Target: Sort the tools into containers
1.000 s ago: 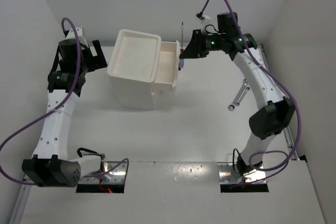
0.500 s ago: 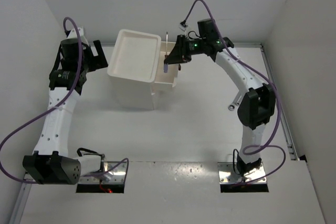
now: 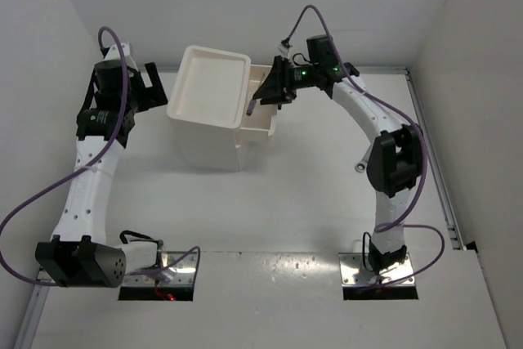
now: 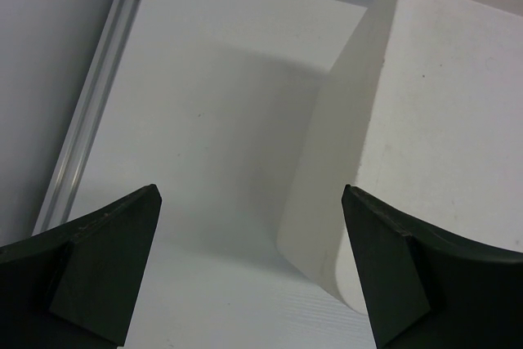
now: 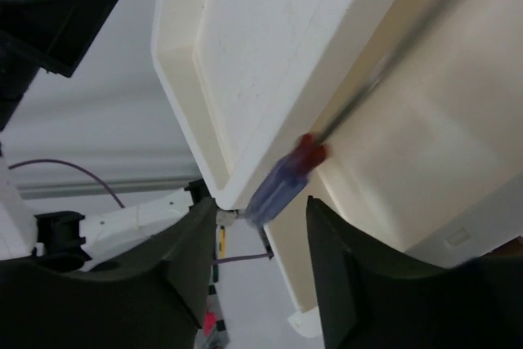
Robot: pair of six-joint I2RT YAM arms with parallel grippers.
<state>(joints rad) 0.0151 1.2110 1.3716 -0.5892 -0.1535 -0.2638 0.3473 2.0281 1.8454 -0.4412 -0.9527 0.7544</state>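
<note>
The white drawer unit (image 3: 208, 87) stands at the back, its top drawer (image 3: 263, 112) pulled out to the right. My right gripper (image 3: 274, 91) hovers over that drawer with its jaws apart. The blue-handled screwdriver (image 3: 252, 107) is loose and tilted below them. In the right wrist view it (image 5: 278, 185) is blurred, touching neither finger, with its shaft over the drawer's inside (image 5: 425, 145); the gripper (image 5: 260, 218) is open. My left gripper (image 3: 151, 86) is open and empty beside the unit's left wall (image 4: 425, 120). Two silver wrenches lie on the table, partly behind the right arm.
White walls close in on the left, back and right of the table. A metal rail (image 3: 433, 161) runs along the table's right edge. The left wrist view shows another rail (image 4: 90, 120) along the left edge, with my gripper (image 4: 249, 271) over the bare table.
My right gripper carried the blue screwdriver left, over the open drawer. Its jaws have opened and the screwdriver has tipped down out of them. The left arm has not moved.
</note>
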